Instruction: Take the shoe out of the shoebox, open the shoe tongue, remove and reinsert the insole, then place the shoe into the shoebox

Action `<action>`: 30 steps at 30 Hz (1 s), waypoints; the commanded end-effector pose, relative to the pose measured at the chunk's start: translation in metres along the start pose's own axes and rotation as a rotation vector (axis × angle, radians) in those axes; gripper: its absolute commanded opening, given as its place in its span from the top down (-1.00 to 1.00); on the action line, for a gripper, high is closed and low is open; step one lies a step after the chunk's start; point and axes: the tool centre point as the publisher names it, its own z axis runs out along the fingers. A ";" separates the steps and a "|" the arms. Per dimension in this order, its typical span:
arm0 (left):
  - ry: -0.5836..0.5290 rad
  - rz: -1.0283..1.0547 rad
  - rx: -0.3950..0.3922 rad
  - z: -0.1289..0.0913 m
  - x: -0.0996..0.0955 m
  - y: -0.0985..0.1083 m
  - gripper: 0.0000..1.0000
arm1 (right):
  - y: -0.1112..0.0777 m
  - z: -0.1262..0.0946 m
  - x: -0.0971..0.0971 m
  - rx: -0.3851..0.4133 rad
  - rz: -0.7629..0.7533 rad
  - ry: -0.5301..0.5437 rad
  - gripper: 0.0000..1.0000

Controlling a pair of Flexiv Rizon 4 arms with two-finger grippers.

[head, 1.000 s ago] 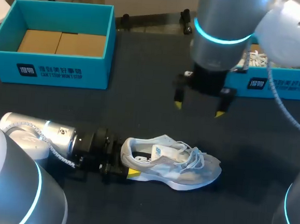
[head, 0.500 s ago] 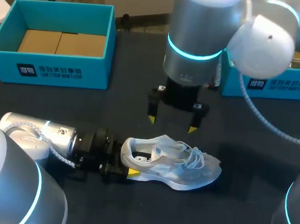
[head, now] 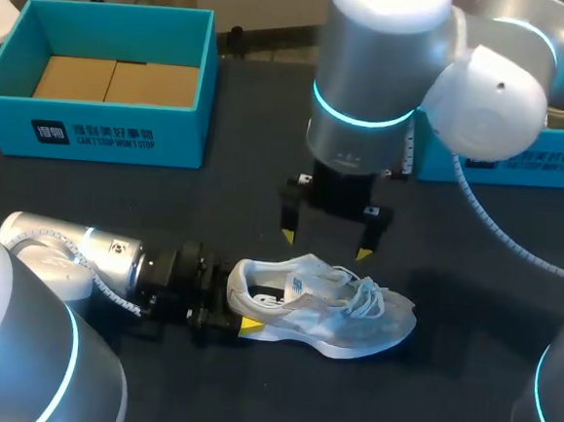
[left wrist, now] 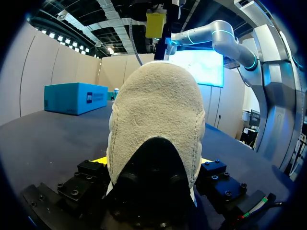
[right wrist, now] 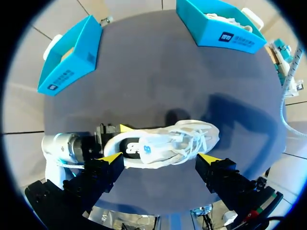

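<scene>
Shoe (head: 323,307) sat upright on the counter (head: 214,206). My left gripper (head: 240,307) pinched the heel from both sides, likely to anchor it. My right gripper (head: 325,245) hung just above the collar, fingers spread, presumably for the tongue.

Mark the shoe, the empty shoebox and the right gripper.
shoe (head: 338,308), head view, on its side panel.
empty shoebox (head: 122,138), head view, on its front wall.
right gripper (head: 325,245), head view, midway between its yellow tips.

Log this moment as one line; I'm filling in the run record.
shoe: upright on table | left fingers: shut on shoe heel | right fingers: open, above shoe, not touching
</scene>
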 end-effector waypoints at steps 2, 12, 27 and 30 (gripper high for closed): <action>-0.002 -0.001 -0.002 -0.001 0.001 -0.001 1.00 | -0.012 0.012 0.036 -0.004 0.051 -0.142 -1.00; -0.002 -0.001 -0.002 -0.001 0.001 -0.001 1.00 | -0.025 0.025 0.047 -0.004 0.047 -0.169 -1.00; -0.002 -0.001 -0.002 -0.001 0.001 -0.001 1.00 | -0.041 0.046 0.060 0.008 0.078 -0.225 -1.00; -0.002 -0.001 -0.002 -0.001 0.001 -0.001 1.00 | -0.041 0.048 0.061 0.002 0.086 -0.235 -1.00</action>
